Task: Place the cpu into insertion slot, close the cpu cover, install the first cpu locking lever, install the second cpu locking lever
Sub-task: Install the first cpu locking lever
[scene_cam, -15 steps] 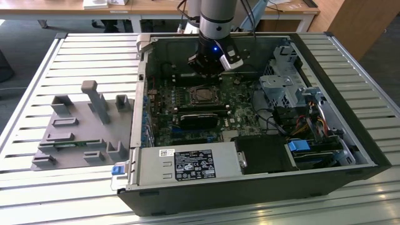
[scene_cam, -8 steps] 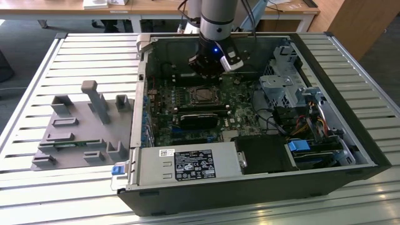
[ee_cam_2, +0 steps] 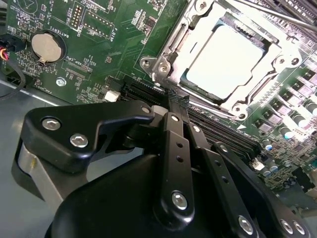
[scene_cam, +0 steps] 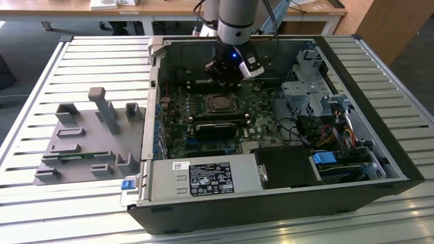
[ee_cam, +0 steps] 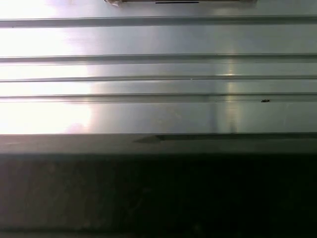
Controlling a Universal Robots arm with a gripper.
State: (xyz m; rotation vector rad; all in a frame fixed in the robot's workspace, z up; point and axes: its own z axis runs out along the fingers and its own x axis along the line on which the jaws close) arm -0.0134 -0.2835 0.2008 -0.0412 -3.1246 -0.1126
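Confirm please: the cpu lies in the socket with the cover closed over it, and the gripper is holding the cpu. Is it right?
Not quite. The cpu does lie in the socket with the cover closed over it, but the gripper is not holding the cpu. In the second wrist view its tips sit beside the cover's edge, and the cpu's bright top shows free through the cover's window.

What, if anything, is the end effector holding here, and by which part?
Nothing, as far as shows. The end effector has its fingers together beside the insertion slot, where the cpu already sits under the cpu cover.
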